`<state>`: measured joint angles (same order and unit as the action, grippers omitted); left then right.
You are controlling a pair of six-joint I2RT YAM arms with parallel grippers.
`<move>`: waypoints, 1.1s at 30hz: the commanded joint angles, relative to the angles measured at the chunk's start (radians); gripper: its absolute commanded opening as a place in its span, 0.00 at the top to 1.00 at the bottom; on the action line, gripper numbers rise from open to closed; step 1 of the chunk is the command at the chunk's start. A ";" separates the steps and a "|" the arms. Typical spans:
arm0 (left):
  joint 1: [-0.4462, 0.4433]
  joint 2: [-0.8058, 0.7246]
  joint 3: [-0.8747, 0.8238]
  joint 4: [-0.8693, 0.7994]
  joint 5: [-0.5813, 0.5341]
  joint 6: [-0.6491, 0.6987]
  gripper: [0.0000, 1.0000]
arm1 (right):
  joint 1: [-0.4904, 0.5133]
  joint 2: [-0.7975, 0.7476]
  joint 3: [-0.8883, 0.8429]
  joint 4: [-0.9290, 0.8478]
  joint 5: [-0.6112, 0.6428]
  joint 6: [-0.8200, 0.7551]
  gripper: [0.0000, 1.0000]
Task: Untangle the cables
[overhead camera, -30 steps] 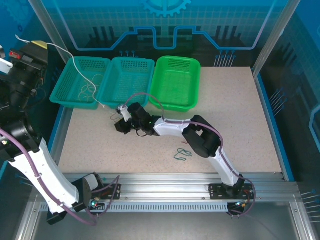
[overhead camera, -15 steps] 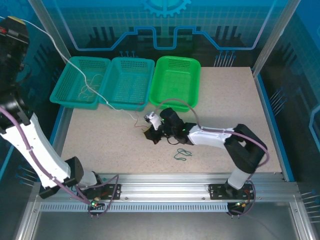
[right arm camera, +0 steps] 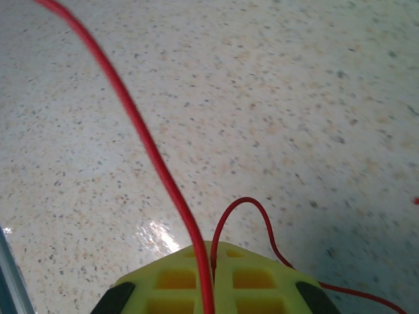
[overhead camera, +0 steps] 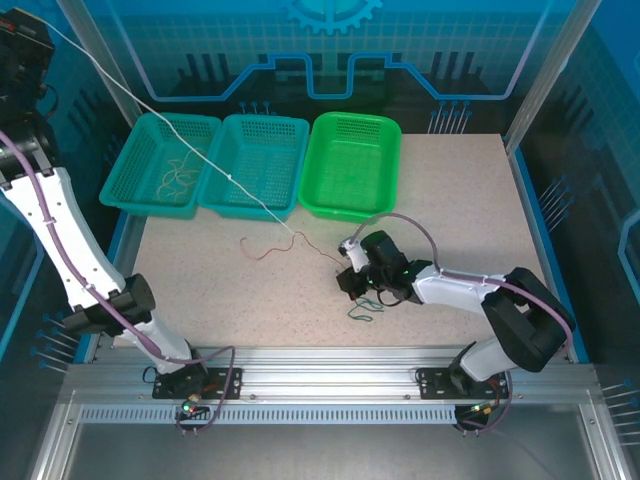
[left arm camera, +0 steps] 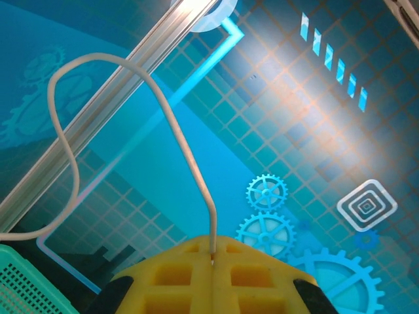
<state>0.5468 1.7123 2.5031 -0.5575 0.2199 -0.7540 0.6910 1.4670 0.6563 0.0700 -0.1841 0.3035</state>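
Pulled farther apart, left fingers (left arm camera: pixel 170 281) pinch white cable (left arm camera: pixel 211 222), right fingers (right arm camera: pixel 255 281) red cable (right arm camera: pixel 148 147).

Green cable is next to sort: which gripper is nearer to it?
Right. The right gripper is just beside the green cable; the left gripper is raised far away.

white arm links (overhead camera: pixel 68 238) with black joints (overhead camera: pixel 125 300), looping purple-grey cables (overhead camera: pixel 400 216), yellow, perhaps rubber, end effector fingers (left arm camera: pixel 170 278)

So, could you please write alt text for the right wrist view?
The yellow right end effector is shut on a red cable, which runs up and to the left out of frame, and a small red loop rises beside the grip. Behind lies a speckled beige table.
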 commanded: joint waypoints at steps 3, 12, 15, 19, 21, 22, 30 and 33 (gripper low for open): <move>0.038 0.037 0.080 0.079 -0.026 0.047 1.00 | -0.027 -0.058 -0.020 -0.150 0.110 0.087 1.00; 0.054 0.077 0.055 0.082 -0.003 0.079 1.00 | -0.085 -0.123 -0.073 -0.162 0.191 0.203 1.00; 0.053 0.062 -0.022 0.104 0.004 0.101 1.00 | -0.085 -0.112 -0.054 -0.159 0.169 0.200 1.00; 0.050 0.023 -0.166 0.128 0.052 0.109 1.00 | -0.085 -0.092 -0.036 -0.148 0.153 0.200 1.00; 0.047 -0.005 -0.246 0.144 0.051 0.124 1.00 | -0.085 -0.079 -0.026 -0.152 0.140 0.198 1.00; 0.047 -0.011 -0.261 0.135 0.049 0.130 1.00 | -0.086 -0.076 -0.023 -0.151 0.137 0.198 1.00; 0.017 -0.032 -0.333 -0.086 -0.124 0.184 1.00 | -0.084 -0.072 -0.017 -0.147 0.126 0.194 1.00; -0.008 -0.045 -0.393 -0.112 -0.177 0.192 1.00 | -0.083 -0.073 -0.015 -0.142 0.119 0.194 1.00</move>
<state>0.5644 1.7050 2.1551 -0.5991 0.1291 -0.6018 0.6140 1.3861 0.6155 -0.0780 -0.0422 0.4942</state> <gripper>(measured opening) 0.053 0.057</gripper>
